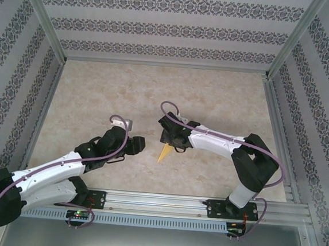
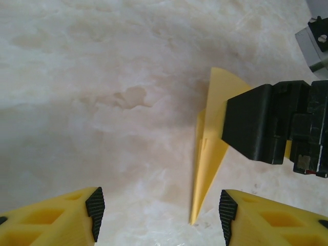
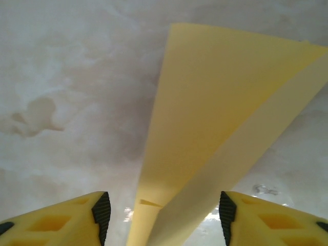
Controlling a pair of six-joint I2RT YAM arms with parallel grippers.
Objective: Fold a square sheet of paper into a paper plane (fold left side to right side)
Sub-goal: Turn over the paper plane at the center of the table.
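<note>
Paper plane (image 1: 164, 153), one only, lies on the table (image 1: 213, 98) between my two arms. I see left jaws spread near its tip, right jaws spread over it, pinching nothing.

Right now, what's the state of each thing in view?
paper plane: folded into a narrow dart, lying on the table, not gripped.
left gripper: open, holding nothing, by the plane's pointed tip.
right gripper: open, holding nothing, over the plane's wide end.
</note>
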